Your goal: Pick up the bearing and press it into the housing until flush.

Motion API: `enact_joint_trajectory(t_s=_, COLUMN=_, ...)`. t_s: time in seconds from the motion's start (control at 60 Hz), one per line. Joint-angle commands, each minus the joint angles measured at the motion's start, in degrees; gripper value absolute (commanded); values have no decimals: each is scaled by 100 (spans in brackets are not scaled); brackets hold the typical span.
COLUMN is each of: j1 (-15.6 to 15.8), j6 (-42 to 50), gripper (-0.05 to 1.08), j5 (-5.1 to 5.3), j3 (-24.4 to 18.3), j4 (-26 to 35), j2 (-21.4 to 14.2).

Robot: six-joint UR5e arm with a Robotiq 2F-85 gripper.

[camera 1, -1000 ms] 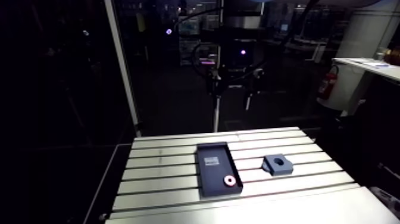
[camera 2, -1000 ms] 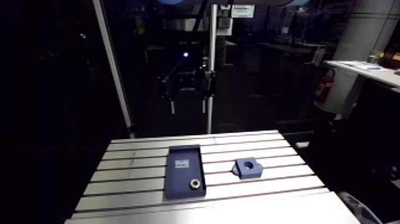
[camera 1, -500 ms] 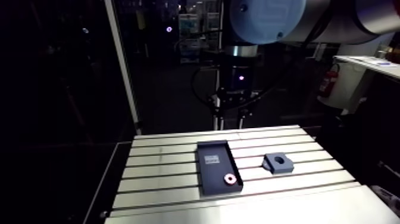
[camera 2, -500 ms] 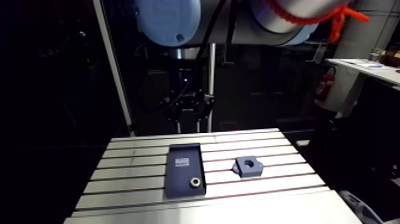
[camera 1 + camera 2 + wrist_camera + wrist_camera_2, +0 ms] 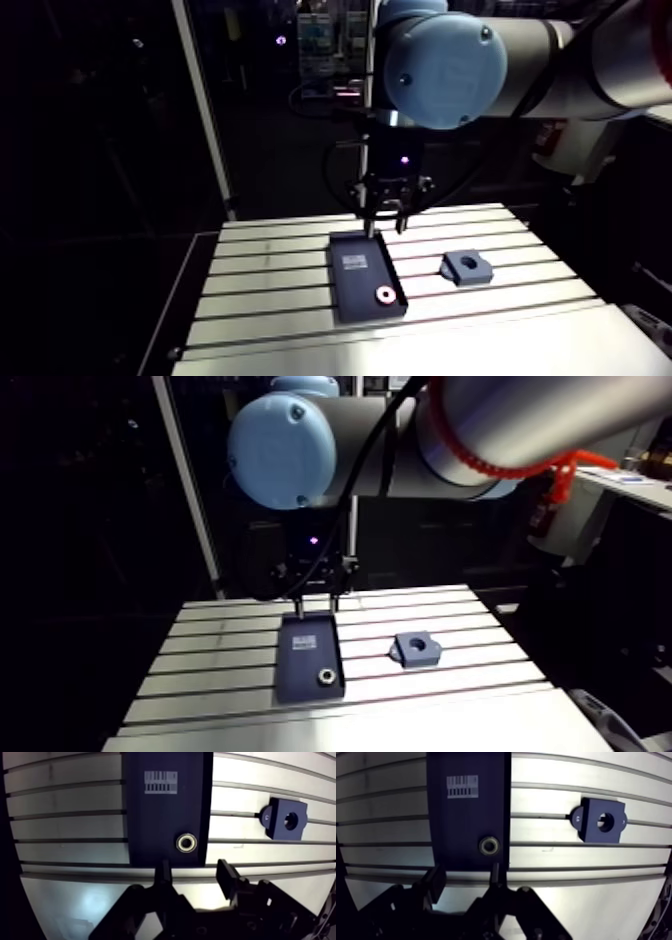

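Observation:
The bearing, a small metal ring, lies flat near one end of a dark rectangular tray. The housing, a dark block with a round bore, sits on the table beside the tray, apart from it. My gripper hangs above the table and is open, with nothing between its fingers. In the wrist view the bearing lies just ahead of the gap between the fingertips. In the arm view the gripper hovers over the tray's far end, with the bearing at the near end and the housing to the right.
A white barcode label is stuck on the tray floor at the end away from the bearing. The slotted aluminium table extends on both sides of the tray. A smooth metal strip runs along its front edge.
The arm has swung down into the arm view, and the gripper has come lower towards the tray. The bearing and the housing lie where they were.

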Motion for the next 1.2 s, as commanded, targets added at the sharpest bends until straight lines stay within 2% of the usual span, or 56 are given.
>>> enact_joint_trajectory(t_s=0.017, j1=-48, j6=-11, gripper=43, j5=-1, j3=180, j4=-217, j2=118)
enact_joint_trajectory(t_s=0.317, j1=-84, j6=-18, gripper=43, j5=-1, j3=368, j4=-401, j2=137)
enact_joint_trajectory(t_s=0.683, j1=-93, j6=-54, gripper=43, j5=-10, j3=631, j4=-848, j2=320)
enact_joint_trajectory(t_s=1.2, j1=-128, j6=-46, gripper=43, j5=-10, j3=778, j4=-957, j2=383)
